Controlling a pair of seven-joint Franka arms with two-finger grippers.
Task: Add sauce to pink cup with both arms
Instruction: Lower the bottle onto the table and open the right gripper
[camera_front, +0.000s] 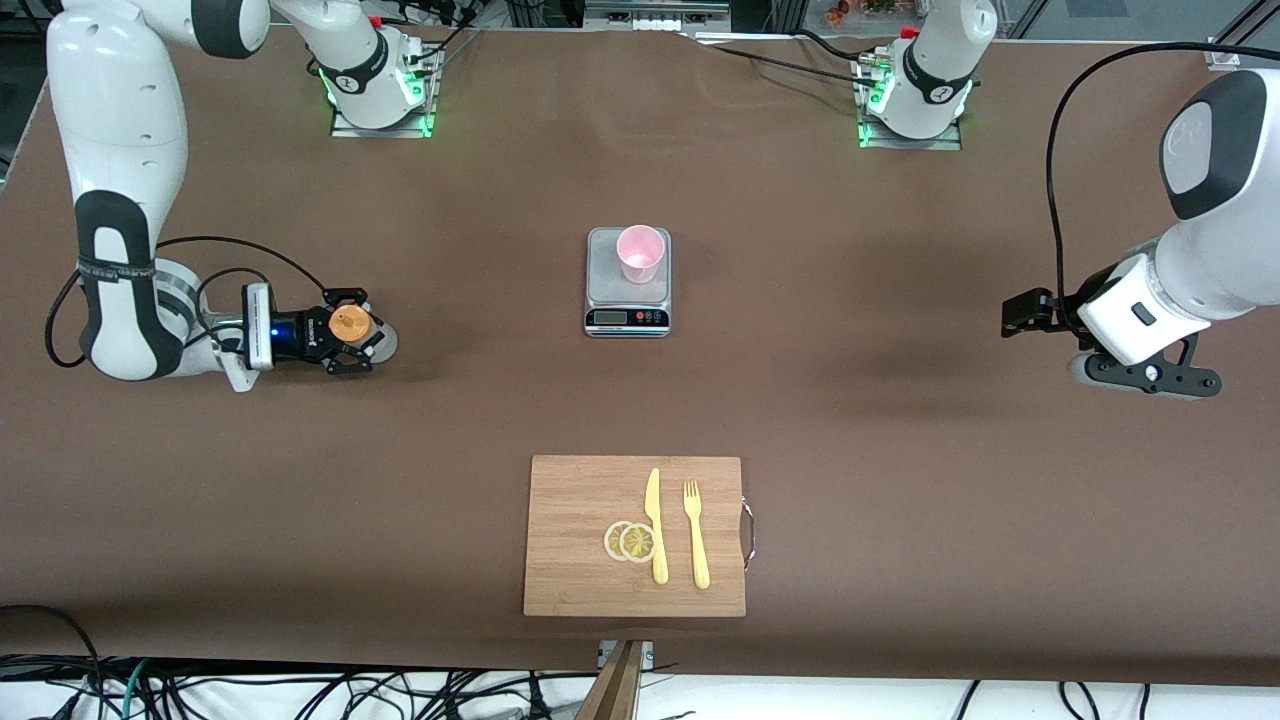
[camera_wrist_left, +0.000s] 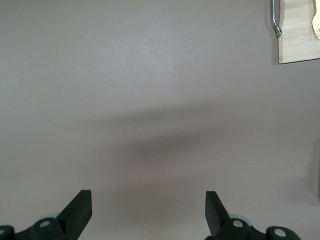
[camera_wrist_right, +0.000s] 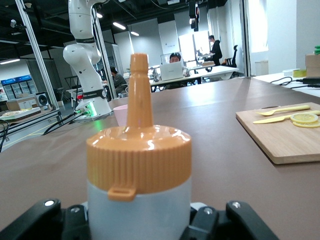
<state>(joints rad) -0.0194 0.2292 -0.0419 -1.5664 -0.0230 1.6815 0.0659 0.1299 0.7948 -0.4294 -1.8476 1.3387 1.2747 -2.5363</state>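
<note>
cutting board (camera_front: 580, 560): nearest the camera, unused
right tool (camera_front: 352, 330): clamped on upright sauce bottle (camera_front: 350, 324)
pink cup (camera_front: 640, 253): on scale (camera_front: 627, 305), toward left arm's end from bottle
left tool (camera_wrist_left: 148, 212): open, empty, waiting

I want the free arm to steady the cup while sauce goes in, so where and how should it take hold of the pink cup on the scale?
Probably the outer wall of the pink cup, below the rim, coming in level from the left arm's end of the table. It stands upright, handleless and slightly tapered on the scale, and a side grip leaves its open mouth free.
</note>
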